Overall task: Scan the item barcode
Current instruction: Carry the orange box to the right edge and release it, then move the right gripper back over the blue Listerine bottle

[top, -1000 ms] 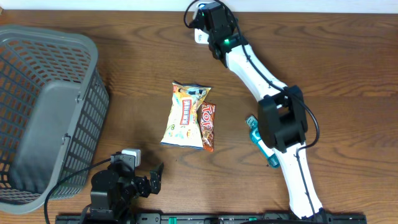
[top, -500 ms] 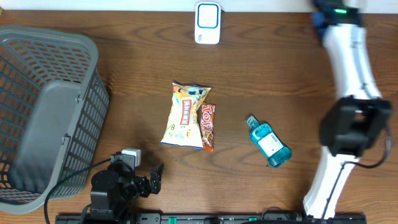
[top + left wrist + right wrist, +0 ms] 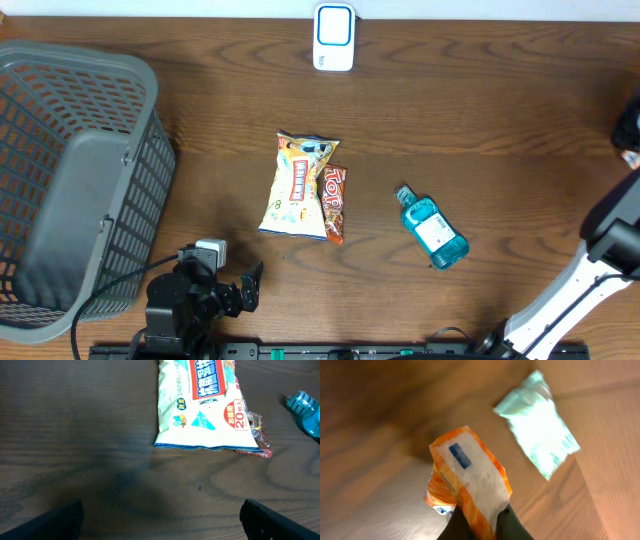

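A: Layout, taken from the grey basket [image 3: 70, 180]?

B: The right arm [image 3: 600, 270] stands at the table [image 3: 500, 100] edge farthest from it. The left gripper [image 3: 162, 522] sits just off its near corner, jaws wide apart over bare wood. To the basket's right lies the white snack bag [image 3: 298, 185], the blue bottle [image 3: 432, 228] beyond, and the scanner [image 3: 333, 37] further back.

A: Item?

B: The orange-and-white packet [image 3: 470, 480] is pinched tight in the right gripper [image 3: 482, 517], well apart from the basket.

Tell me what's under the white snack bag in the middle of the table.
An orange packet pokes out from under the white bag's right edge. Its covered part and anything else beneath are hidden.
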{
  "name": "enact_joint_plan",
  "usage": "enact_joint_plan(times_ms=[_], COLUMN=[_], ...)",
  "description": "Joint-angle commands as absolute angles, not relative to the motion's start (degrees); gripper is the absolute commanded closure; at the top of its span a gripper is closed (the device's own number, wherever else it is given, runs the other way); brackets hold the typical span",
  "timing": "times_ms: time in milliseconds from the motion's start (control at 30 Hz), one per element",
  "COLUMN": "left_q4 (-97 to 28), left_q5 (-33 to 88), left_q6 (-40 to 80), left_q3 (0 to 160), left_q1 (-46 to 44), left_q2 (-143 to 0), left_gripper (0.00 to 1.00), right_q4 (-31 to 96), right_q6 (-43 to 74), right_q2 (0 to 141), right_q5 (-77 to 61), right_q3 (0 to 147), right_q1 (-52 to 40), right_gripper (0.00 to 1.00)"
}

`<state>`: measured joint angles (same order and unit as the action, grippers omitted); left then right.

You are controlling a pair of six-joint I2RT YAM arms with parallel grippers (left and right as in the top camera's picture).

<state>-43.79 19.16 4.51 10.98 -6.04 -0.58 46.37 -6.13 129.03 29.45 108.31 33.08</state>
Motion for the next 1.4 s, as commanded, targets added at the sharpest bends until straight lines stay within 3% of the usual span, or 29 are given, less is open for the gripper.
enact_joint_plan(times_ms=[0, 67, 100, 167, 200, 367, 500, 633, 833, 1033, 1067, 1100, 1167, 1200, 1233, 1367], left_q4=[-46.41, -46.41, -46.41, -46.41, -46.41, -46.41, -46.41, -46.41, -46.41, -46.41, -46.41, -46.41, -46.41, -46.41, -46.41, -46.41], left_q5=[19.40, 19.40, 19.40, 19.40, 19.40, 19.40, 19.40, 19.40, 19.40, 19.40, 19.40, 19.40, 19.40, 19.40, 19.40, 19.40], left_q6=[4.43, 4.40, 4.43, 4.43, 4.43, 4.43, 4.43, 4.43, 4.43, 4.43, 4.43, 4.43, 4.43, 4.43, 4.43, 4.43], left_q3=[10.83, 10.83, 10.83, 10.83, 10.83, 10.83, 10.83, 10.83, 10.83, 10.83, 10.83, 10.83, 10.83, 10.83, 10.83, 10.83], left_q1=[-5.80, -5.80, -5.80, -5.80, -5.80, -5.80, -5.80, -5.80, -5.80, -5.80, -5.80, -5.80, -5.80, -5.80, -5.80, -5.80], left_q2=[-0.23, -0.23, -0.23, -0.23, -0.23, -0.23, -0.23, -0.23, -0.23, -0.23, -0.23, -0.23, -0.23, -0.23, -0.23, -0.23], left_gripper=[0.00, 0.00, 0.00, 0.00, 0.00, 0.00, 0.00, 0.00, 0.00, 0.00, 0.00, 0.00, 0.00, 0.00, 0.00, 0.00], right_q4=[46.50, 47.33, 47.64, 47.86, 47.75, 46.81, 45.08, 44.69, 45.08, 45.08, 45.01, 44.95, 44.60, 44.45, 44.05, 40.01], right_q6=[0.40, 3.36, 4.75, 5.56, 5.56, 8.08, 12.25, 15.90, 16.25, 16.23, 16.23, 16.25, 15.86, 15.57, 15.44, 8.95], right_q2=[129.43, 129.23, 129.10, 128.44, 127.87, 121.38, 112.46, 103.61, 95.04, 97.21, 98.26, 99.88, 104.77, 106.26, 109.08, 119.11], right_q5=[30.15, 29.98, 29.30, 25.45, 22.24, 3.75, -2.74, -2.07, 11.88, 4.05, 1.83, -0.38, -3.57, -3.99, -4.25, -6.20], right_q3=[108.31, 108.31, 108.31, 108.31, 108.33, 109.80, 110.06, 110.06, 110.04, 109.47, 109.21, 108.88, 108.81, 108.81, 108.81, 108.81], right_q1=[36.75, 38.26, 38.83, 39.81, 40.16, 39.44, 36.71, 33.12, 29.04, 29.10, 29.08, 28.99, 28.42, 28.14, 27.42, 23.81], right_gripper=[0.93, 0.78, 0.53, 0.25, 0.03, 0.01, 0.01, 0.01, 0.01, 0.01, 0.05, 0.19, 0.72, 0.94, 0.99, 0.99])
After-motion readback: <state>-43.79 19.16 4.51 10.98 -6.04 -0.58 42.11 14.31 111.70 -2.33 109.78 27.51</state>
